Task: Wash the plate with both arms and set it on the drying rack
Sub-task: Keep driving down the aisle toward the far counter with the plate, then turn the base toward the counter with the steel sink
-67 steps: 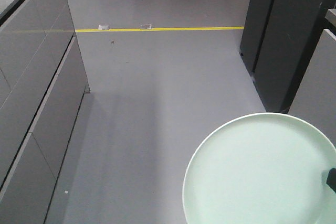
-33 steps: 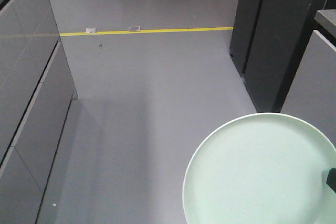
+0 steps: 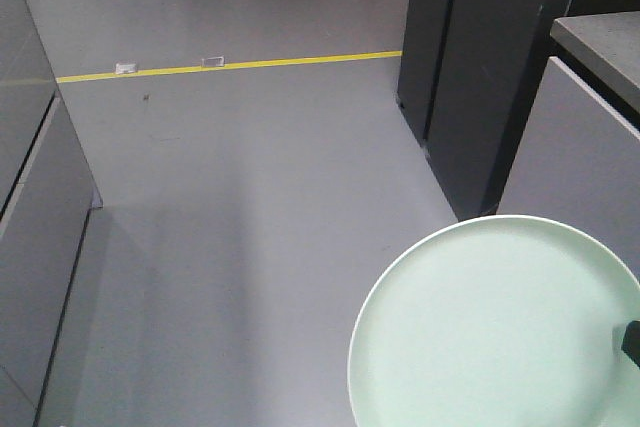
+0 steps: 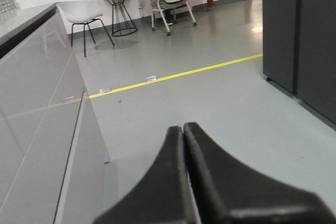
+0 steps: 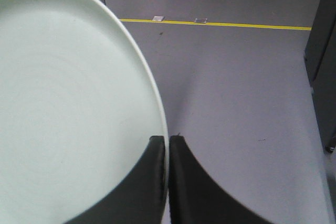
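Mint-green plate (image 3: 500,327), plain, rim between jaws of the right gripper (image 5: 167,145).

The plate (image 3: 500,337) is smooth with a soft satin glaze, faintly ringed. The floor (image 3: 250,207) is smooth with a dull sheen; the cabinets (image 4: 37,108) are glossy, the left gripper (image 4: 183,128) matt black.
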{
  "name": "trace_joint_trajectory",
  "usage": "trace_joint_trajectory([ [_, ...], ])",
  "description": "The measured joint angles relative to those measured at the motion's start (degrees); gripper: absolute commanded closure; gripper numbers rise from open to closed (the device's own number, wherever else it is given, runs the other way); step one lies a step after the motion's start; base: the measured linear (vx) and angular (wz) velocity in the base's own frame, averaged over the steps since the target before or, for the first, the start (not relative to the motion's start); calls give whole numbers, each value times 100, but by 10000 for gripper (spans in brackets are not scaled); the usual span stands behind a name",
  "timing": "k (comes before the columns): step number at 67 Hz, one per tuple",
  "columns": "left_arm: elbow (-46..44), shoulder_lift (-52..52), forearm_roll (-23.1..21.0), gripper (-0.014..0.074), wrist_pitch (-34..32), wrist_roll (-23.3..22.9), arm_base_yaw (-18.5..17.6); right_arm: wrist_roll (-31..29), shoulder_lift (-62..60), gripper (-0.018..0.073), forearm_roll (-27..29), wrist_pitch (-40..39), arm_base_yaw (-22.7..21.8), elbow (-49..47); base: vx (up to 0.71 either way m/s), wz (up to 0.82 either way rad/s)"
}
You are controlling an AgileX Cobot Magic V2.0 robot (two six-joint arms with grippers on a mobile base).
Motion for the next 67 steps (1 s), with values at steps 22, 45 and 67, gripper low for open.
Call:
trace_joint_trajectory([
  [22,0,0,0,603,0,0,0,0,0,564,0,0,0,0,10,-23],
  [45,0,0,0,603,0,0,0,0,0,564,0,0,0,0,10,-22],
  [67,0,0,0,603,0,0,0,0,0,564,0,0,0,0,10,-21],
])
